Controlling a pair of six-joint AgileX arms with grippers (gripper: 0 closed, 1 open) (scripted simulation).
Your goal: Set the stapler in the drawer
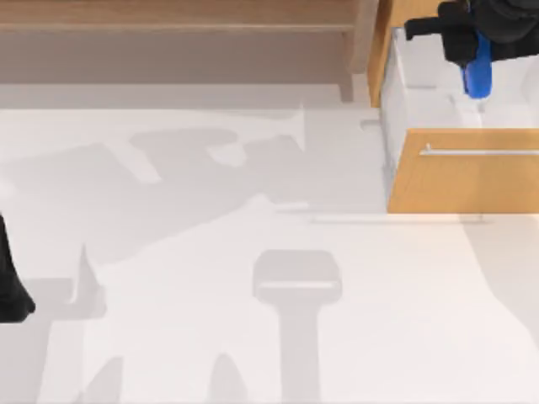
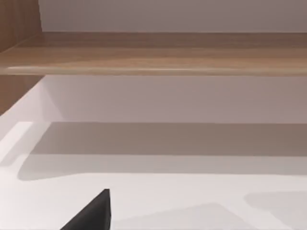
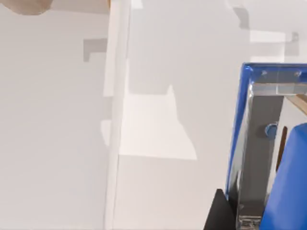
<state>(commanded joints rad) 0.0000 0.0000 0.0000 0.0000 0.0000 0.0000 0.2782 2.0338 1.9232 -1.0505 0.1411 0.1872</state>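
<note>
The drawer point(image 1: 472, 175) stands pulled out at the table's back right, its orange-brown front carrying a thin silver bar handle point(image 1: 480, 152). Over its white interior point(image 1: 417, 93) my right gripper point(image 1: 474, 50) is shut on the bright blue stapler point(image 1: 477, 77), which points down toward the drawer front. In the right wrist view the stapler point(image 3: 256, 143) shows its blue edge and grey metal underside close up, above the drawer's white floor point(image 3: 158, 120). My left arm point(image 1: 10, 290) is parked at the table's left edge.
A long brown wooden shelf point(image 1: 168, 15) runs along the back, seen edge-on in the left wrist view as a shelf board point(image 2: 158, 52). An orange-brown cabinet side point(image 1: 381, 50) borders the drawer's left. The white table point(image 1: 253, 337) spreads in front.
</note>
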